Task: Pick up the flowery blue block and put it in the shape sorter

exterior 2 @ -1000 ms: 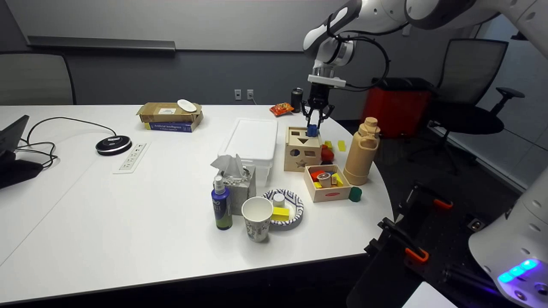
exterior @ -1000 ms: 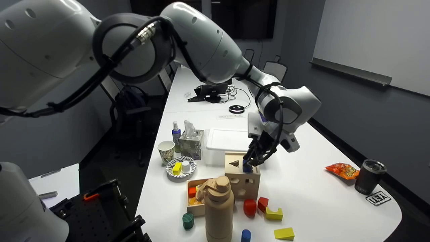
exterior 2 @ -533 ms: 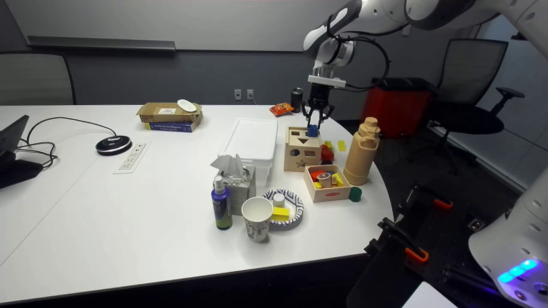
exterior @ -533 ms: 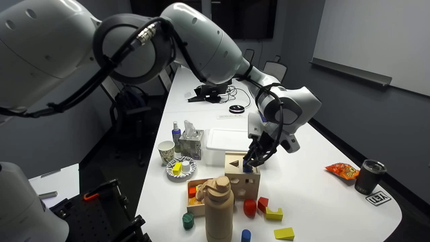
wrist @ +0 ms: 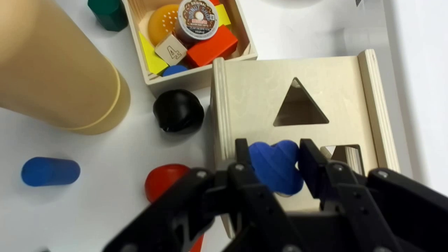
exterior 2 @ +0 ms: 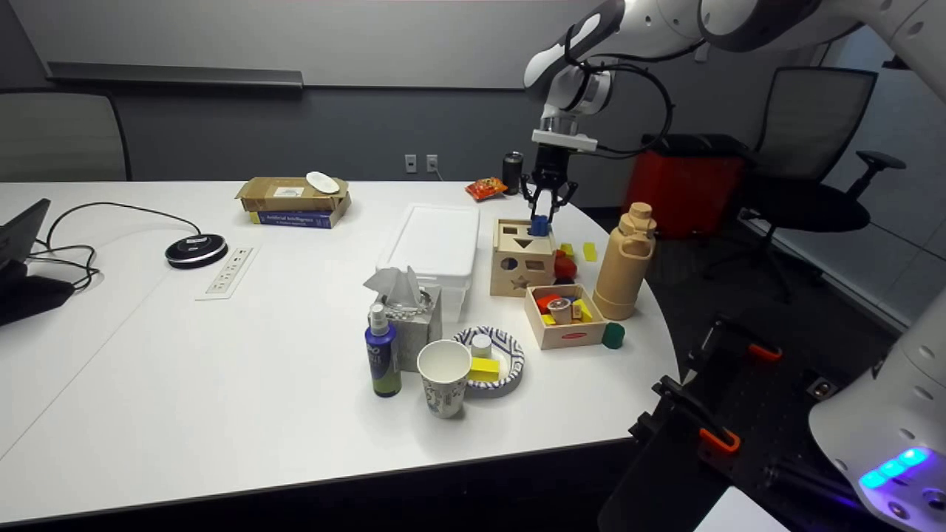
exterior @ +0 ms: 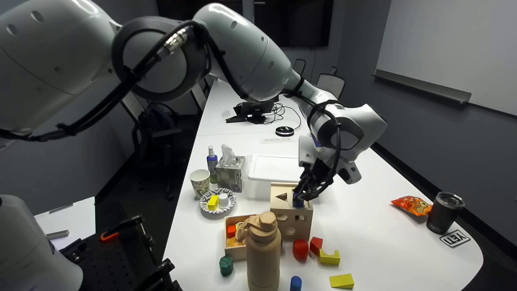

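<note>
Fingers stand part-way apart in the wrist view, spaced by the flowery blue block, one against its left side and one against its right; we log it as gripped. The block is at the top of the shape sorter; we cannot tell whether any of it has entered a hole. The triangular hole lies on its far side, the rectangular hole to its right. In an exterior view we see the gripper pointing down onto the right part of the shape sorter's top.

Wrist view, left of the shape sorter: we note a rounded black object, a rounded red object partly behind the gripper and, well apart, a blue cylinder. Beyond the far left corner, a wooden tray holds a pod lettered DONUT SHOP and a cube marked 4; a tan bottle stands left of the tray.
</note>
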Motion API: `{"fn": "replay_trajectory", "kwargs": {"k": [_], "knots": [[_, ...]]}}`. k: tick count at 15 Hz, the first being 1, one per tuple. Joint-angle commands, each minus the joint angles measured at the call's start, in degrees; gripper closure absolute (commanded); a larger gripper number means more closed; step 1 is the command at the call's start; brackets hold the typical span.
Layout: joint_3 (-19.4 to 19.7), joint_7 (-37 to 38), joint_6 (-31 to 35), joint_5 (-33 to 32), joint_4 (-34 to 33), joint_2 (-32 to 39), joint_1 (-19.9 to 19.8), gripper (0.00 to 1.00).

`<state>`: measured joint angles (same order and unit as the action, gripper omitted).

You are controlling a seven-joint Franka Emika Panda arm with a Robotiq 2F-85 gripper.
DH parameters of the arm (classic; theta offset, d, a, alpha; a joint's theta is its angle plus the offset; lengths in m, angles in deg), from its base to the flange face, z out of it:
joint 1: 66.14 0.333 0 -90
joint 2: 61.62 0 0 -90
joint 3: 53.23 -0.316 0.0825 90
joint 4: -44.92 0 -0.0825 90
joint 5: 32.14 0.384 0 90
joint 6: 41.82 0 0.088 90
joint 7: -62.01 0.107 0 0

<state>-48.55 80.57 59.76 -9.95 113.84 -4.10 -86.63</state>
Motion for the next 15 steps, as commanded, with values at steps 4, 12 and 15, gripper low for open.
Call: {"fn": "replay_trajectory", "kwargs": {"k": [4,12,15], "knots": [[1.2,1.9,2.3,0.8,-0.4,0.7,0.4,0.85],[1.2,2.4,2.6,0.8,0.5,0.5,0.6,0.85],[1.1,2.2,2.6,0.9,0.8,0.6,0.6,0.85]]}}
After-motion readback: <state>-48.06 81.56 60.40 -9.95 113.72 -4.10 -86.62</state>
